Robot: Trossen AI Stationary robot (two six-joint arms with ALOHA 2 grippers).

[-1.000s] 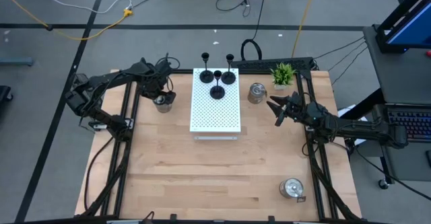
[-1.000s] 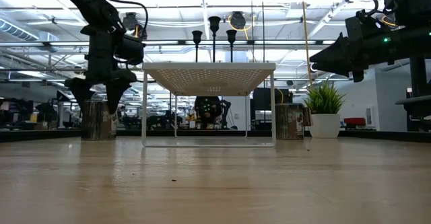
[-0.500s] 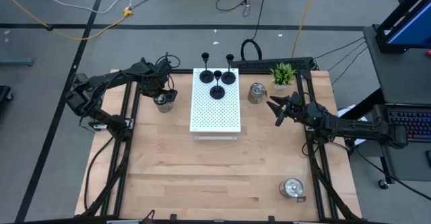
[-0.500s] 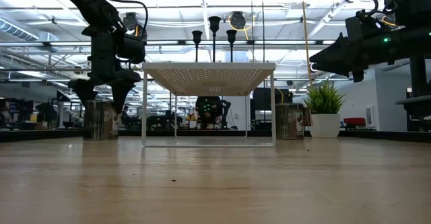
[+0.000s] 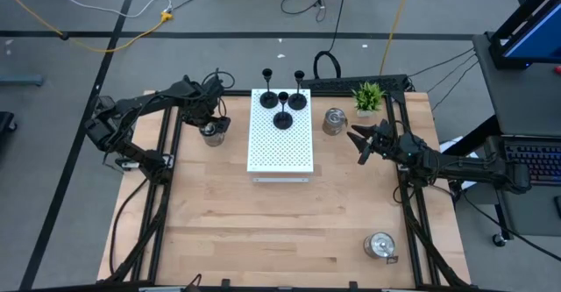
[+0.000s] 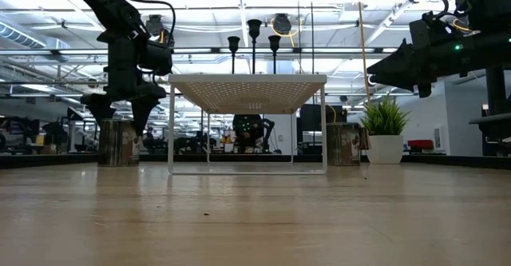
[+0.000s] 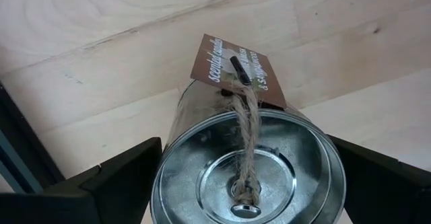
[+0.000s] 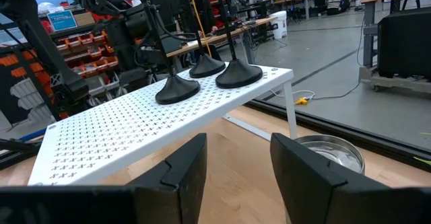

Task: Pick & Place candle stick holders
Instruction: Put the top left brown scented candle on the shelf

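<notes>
Three black candle stick holders (image 5: 282, 108) stand on their round bases on the white perforated board (image 5: 280, 147). One silver holder (image 7: 246, 170), a shiny tin with twine and a brown tag, stands on the table left of the board. My left gripper (image 5: 210, 124) hangs over it, open and pointing down, one finger on either side of the rim (image 6: 120, 124); I see no touch. A second silver holder (image 5: 334, 121) stands right of the board. A third (image 5: 379, 245) stands at the near right. My right gripper (image 5: 357, 145) hovers level and open right of the board, with nothing between its fingers.
A small green potted plant (image 5: 368, 96) stands at the far right, just behind the second silver holder. The board is raised on thin legs (image 6: 170, 130) with open space beneath. Bare wood spreads across the table's near half. Black frame rails (image 5: 166, 178) run along both sides.
</notes>
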